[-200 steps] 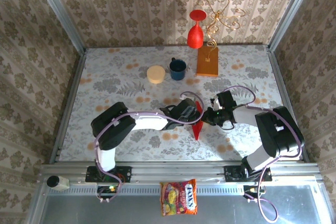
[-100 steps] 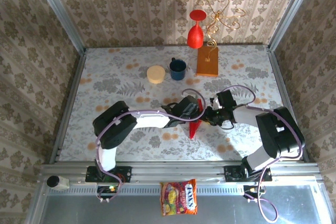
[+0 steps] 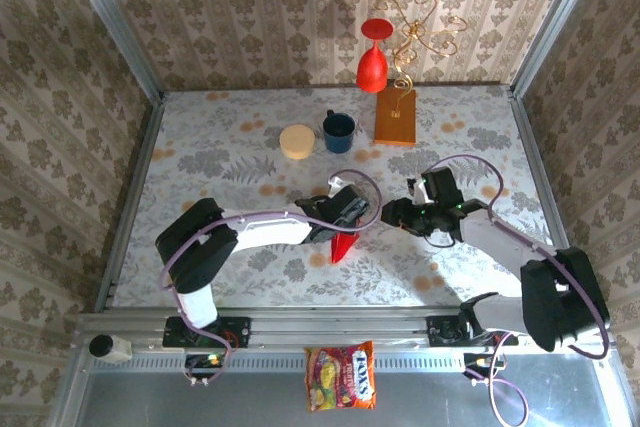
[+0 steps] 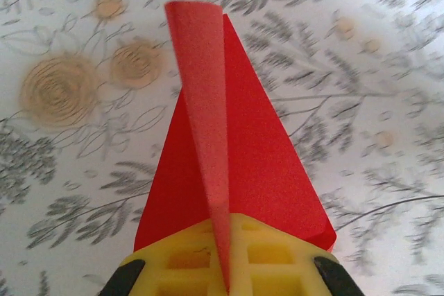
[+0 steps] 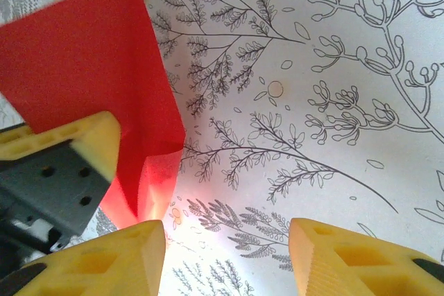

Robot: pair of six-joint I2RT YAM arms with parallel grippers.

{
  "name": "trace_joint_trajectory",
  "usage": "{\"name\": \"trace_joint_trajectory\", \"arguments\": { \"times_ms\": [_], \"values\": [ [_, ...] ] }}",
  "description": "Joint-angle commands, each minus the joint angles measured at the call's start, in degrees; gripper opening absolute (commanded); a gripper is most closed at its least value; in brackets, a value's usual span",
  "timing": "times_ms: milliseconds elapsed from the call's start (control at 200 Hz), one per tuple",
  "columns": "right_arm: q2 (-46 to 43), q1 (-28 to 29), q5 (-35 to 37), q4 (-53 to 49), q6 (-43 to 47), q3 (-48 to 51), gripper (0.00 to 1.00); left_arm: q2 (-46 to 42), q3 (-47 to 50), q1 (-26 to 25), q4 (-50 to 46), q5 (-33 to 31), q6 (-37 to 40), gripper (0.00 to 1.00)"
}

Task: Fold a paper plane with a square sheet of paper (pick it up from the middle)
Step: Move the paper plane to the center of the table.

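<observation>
The square sheet of paper [image 3: 343, 246] is bright red and folded into a narrow pointed shape with a raised centre crease [image 4: 201, 88]. It hangs from my left gripper [image 3: 350, 219] just above the table's middle, tip pointing toward the near edge. In the left wrist view the yellow pads [image 4: 277, 254] of the left gripper [image 4: 227, 258] are shut on the crease. My right gripper [image 3: 388, 215] is just to the right of the paper, apart from it. In the right wrist view that gripper [image 5: 225, 258] is open over bare table, with the paper [image 5: 90, 67] at upper left.
At the back of the table stand a cream round lid [image 3: 297, 141], a blue mug [image 3: 338, 131], an orange-brown block [image 3: 395, 115], a red vase [image 3: 372, 62] and a gold wire ornament [image 3: 425, 32]. A candy bag [image 3: 341, 375] lies on the front rail.
My left gripper shut on the paper and carried it left. My right gripper opened, let go of the paper and drew slightly away.
</observation>
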State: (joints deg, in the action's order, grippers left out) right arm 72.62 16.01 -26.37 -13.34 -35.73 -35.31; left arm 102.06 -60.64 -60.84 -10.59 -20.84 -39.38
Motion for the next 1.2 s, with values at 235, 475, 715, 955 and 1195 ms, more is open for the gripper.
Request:
{"name": "trace_joint_trajectory", "arguments": {
  "times_ms": [235,475,715,955,1195],
  "values": [
    [-4.65,-0.14,2.77,-5.61,0.74,1.95,0.51,2.66,2.83,0.55,-0.75,-3.27,2.17,0.26],
    [-4.86,-0.10,2.98,-5.90,0.83,1.72,0.51,2.18,7.88,1.97,4.55,-0.88,1.41,0.46],
    [-4.90,-0.06,2.65,-6.14,0.96,1.63,0.51,0.26,10.80,3.36,8.34,1.96,0.43,0.56],
    [-5.21,-0.09,2.38,-6.36,1.09,1.65,0.51,-7.16,13.78,4.08,14.35,7.73,2.10,0.82],
    [-4.86,-0.10,1.85,-5.65,1.09,2.04,0.51,-15.18,18.04,4.03,18.19,11.39,3.79,0.91]
  ]
}}
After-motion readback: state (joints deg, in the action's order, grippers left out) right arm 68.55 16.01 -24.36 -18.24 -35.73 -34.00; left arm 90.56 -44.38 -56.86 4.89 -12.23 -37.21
